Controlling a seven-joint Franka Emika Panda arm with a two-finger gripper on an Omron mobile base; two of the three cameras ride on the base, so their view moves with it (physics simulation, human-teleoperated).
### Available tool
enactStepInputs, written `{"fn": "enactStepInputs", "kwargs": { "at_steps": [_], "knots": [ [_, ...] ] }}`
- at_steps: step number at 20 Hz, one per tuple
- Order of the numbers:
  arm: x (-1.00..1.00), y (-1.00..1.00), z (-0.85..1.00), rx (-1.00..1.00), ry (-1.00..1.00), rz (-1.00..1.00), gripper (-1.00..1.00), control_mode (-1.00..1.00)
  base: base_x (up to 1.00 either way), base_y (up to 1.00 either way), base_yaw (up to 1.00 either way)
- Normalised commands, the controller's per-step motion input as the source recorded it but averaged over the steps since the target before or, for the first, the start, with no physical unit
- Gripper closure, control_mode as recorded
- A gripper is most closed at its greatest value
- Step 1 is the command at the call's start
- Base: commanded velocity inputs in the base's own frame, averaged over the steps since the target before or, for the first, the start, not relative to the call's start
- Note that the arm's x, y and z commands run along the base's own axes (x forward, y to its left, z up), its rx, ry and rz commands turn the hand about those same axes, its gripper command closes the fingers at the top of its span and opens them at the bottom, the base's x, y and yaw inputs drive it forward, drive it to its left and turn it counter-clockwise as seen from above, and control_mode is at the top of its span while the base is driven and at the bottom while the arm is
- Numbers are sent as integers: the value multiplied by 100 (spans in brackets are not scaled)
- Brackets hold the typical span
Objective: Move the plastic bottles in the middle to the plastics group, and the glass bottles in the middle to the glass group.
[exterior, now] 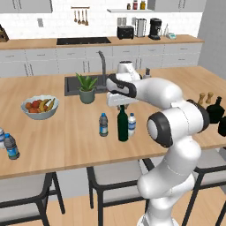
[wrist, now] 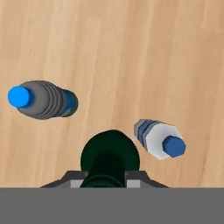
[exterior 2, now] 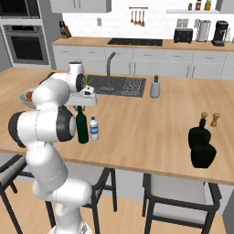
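Kitchen island (exterior: pixel 53 145) in play: gripper (wrist: pixel 110 177) clamps the green bottle's (exterior: pixel 122 126) neck from above, two water bottles (exterior: pixel 103 125) flanking, ready to lift clear.

The tall dark green glass bottle (exterior: pixel 122 125) stands upright mid-surface, flanked by two upright clear plastic bottles, one blue-capped (exterior: pixel 103 124) to its left and one paler (exterior: pixel 131 124) just beside its right, with black glass bottles (exterior: pixel 216 110) far right.
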Motion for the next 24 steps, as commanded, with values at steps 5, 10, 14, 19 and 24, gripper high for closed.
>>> {"fn": "enactStepInputs", "kwargs": {
  "at_steps": [5, 10, 14, 19, 24],
  "knots": [
    [-60, -2, 16, 15, -5, -23, 100, -100, 0, 0, 0],
    [-50, -8, 29, 11, 0, -28, 100, -100, 0, 0, 0],
    [-31, -42, 36, 0, 0, -19, 100, -100, 0, 0, 0],
    [-28, -74, 30, 0, 0, -22, 100, -100, 0, 0, 0],
    [-25, -85, 20, -1, 0, -21, 100, -100, 0, 0, 0]
  ]
}}
